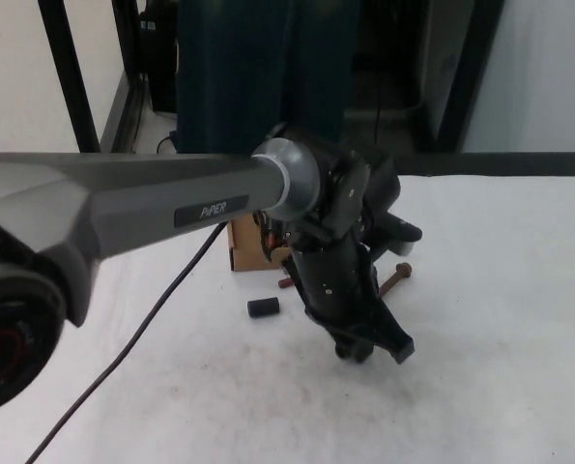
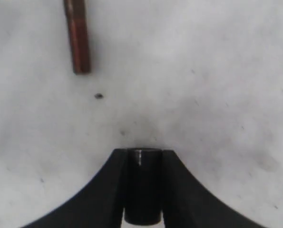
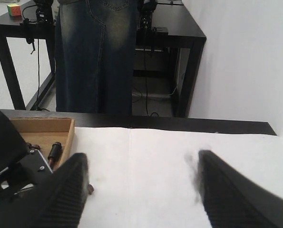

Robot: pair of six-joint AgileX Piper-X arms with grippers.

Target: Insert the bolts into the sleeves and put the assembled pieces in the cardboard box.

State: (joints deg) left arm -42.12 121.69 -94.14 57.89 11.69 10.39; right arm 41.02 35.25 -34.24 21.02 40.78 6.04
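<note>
left gripper (image 2: 143, 154): fingers closed on a black sleeve (image 2: 142, 190), its end level with the fingertips. beyond the tips, apart from them and off to one side, a copper-coloured bolt (image 2: 78, 38) lies on the white bench (image 2: 203, 95). right gripper (image 3: 143, 159): fingers spread wide over the bench. the cardboard box (image 3: 41, 124) stands farther out, to one side of this gripper.

This looks to me like a robotics lab or test room. One of my arms (image 1: 123, 193) hangs over a desk (image 1: 480, 387) draped in white sheeting, with a black cable (image 1: 152, 319) running off toward seven o'clock. At twelve o'clock stand black tables (image 3: 179, 23) with hanging wires (image 3: 145, 76), a colour cube (image 3: 14, 9) and bare white walls (image 3: 246, 57).
</note>
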